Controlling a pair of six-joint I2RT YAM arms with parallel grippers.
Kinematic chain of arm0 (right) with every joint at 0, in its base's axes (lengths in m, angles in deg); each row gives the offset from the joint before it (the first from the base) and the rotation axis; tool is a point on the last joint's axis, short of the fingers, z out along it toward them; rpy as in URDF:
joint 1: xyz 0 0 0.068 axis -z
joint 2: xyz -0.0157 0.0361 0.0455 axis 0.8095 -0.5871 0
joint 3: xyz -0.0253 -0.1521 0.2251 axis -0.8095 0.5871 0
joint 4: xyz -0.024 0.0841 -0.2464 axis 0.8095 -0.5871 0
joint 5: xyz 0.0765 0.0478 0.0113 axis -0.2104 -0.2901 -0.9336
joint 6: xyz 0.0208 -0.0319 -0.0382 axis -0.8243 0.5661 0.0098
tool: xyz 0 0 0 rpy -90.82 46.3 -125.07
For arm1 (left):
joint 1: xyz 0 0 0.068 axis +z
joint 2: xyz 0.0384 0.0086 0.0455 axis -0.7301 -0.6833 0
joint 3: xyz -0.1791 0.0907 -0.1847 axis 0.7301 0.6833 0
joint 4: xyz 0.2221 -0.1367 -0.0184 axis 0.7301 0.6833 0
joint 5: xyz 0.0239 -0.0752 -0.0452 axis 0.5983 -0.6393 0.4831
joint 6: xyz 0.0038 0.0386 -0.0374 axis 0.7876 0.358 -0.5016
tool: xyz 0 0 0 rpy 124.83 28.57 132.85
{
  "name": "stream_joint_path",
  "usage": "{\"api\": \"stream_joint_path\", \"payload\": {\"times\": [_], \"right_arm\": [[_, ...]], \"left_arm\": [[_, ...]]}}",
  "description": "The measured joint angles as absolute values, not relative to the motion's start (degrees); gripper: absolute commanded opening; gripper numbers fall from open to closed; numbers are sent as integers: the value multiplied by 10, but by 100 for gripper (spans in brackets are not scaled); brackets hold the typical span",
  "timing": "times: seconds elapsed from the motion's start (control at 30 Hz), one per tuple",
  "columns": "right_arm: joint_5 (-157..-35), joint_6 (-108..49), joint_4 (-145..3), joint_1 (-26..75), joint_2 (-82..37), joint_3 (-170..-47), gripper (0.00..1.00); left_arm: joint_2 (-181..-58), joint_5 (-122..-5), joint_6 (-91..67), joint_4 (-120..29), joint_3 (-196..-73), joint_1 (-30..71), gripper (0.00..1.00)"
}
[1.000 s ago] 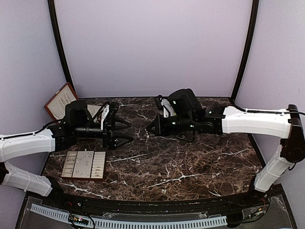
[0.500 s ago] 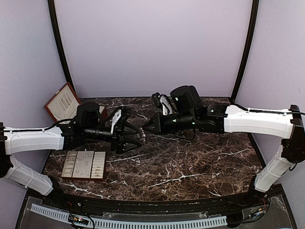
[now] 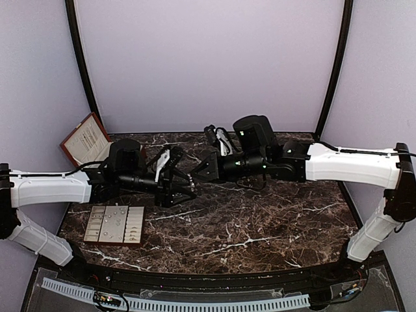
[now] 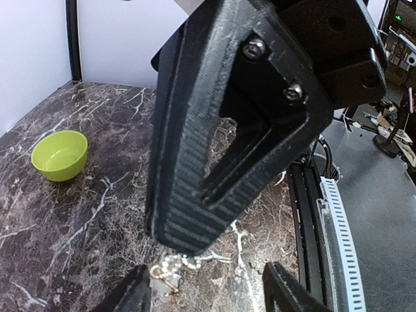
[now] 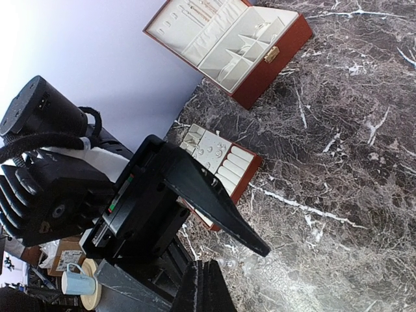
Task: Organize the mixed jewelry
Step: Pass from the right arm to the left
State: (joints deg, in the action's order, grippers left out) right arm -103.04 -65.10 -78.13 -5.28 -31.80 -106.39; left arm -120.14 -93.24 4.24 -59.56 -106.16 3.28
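The two arms meet tip to tip above the middle of the desk (image 3: 260, 221). The right fingers (image 4: 177, 235) are pressed shut, and a short beaded chain (image 4: 174, 265) with a small gold ring on it hangs from their very tip. It looks pinched there, clear of the marble. The left fingers (image 4: 138, 292) stand apart, one on each side of the dangling piece, with the chain nearer one of them than the other.

The step in hand reads as a handover from right to left. To do it well, the left arm would centre the chain in its gap. It would then close just below the right tip, on the beads rather than the loose ring, without knocking the right fingers. The right should let go only once the left has a firm pinch — a piece this slight and limp could slide out of a half-made grip and be hard to pick off the veined stone. After that, the cream compartment tray (image 3: 97, 234) near the left arm looks the likely destination. The reddish-brown box (image 5: 281, 60) stands open farther back, and a green bowl (image 4: 58, 170) sits well apart.
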Motion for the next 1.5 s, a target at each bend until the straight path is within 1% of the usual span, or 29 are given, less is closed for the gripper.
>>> {"api": "stream_joint_path", "payload": {"times": [0.13, 0.23, 0.6, 0.77, 0.93, 0.97, 1.1, 1.2, 1.3, 1.33, 1.37, 1.5], "right_arm": [[-1031, -652, -781, -53, -318, -1064, 0], [-1031, -652, -781, -53, -318, -1064, 0], [-1032, -652, -780, -53, -318, -1064, 0], [-1031, -652, -781, -53, -318, -1064, 0], [-1026, -653, -781, -53, -318, -1064, 0], [-1025, -654, -781, -53, -318, -1064, 1], [-1016, -660, -781, -53, -318, -1064, 16], [-1003, -661, -778, -53, -316, -1055, 35], [-991, -666, -779, -53, -304, -1039, 53], [-988, -666, -779, -53, -298, -1034, 55], [-984, -670, -779, -53, -292, -1030, 61], [-964, -665, -781, -51, -253, -1011, 76]], "left_arm": [[-1201, -931, 40, -595, -1062, 32, 44], [-1202, -932, 39, -595, -1062, 32, 38], [-1205, -933, 34, -595, -1062, 31, 11], [-1205, -934, 32, -594, -1063, 31, 4], [-1206, -934, 29, -593, -1065, 31, 1], [-1206, -934, 28, -593, -1065, 31, 1], [-1206, -935, 22, -587, -1071, 31, 0], [-1206, -936, 15, -587, -1074, 31, 0], [-1207, -936, -6, -586, -1074, 31, 0], [-1207, -937, -15, -586, -1074, 31, 0], [-1207, -937, -24, -586, -1074, 31, 0], [-1207, -937, -66, -590, -1074, 31, 0]]}}
